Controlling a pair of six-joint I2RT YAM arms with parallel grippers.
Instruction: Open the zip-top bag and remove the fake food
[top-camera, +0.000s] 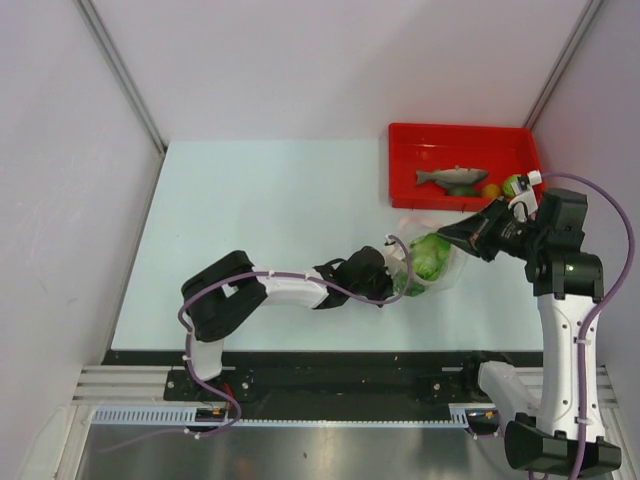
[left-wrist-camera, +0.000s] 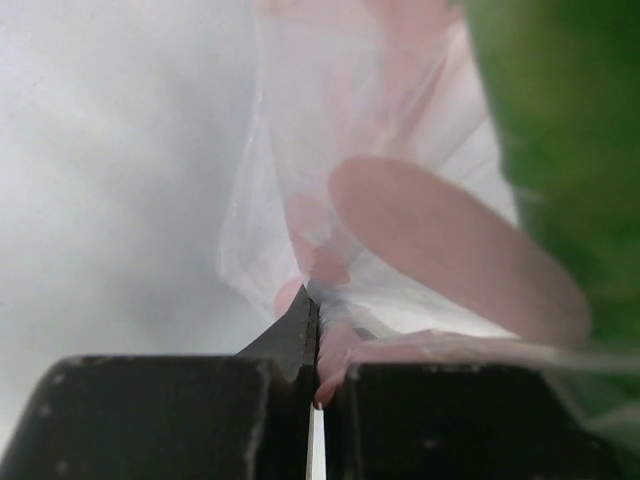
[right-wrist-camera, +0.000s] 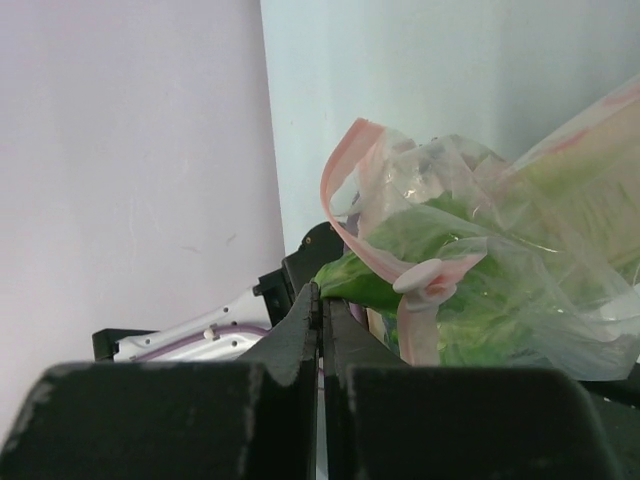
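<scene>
Both claws met at the zip-top bag (top-camera: 428, 262), raised off the pale table (top-camera: 270, 220) just in front of the red tray (top-camera: 405, 135).

The left gripper (top-camera: 392, 272) was closed tight on the bag's clear film, which ran straight into the seam between its fingers in the left wrist view; the right gripper (top-camera: 447, 233) was at the tip of the green lettuce with its fingers pressed together, though whether any film lay between them could not be told; the lettuce piece (top-camera: 430, 255) sat inside the bag, and the pink zip strip (right-wrist-camera: 345, 215) curled loose over it; the grey fish (top-camera: 452, 177), the orange-brown fruit (top-camera: 491, 190) and the light green fruit (top-camera: 512, 185) lay in the tray, the two fruits side by side at the fish's right.
</scene>
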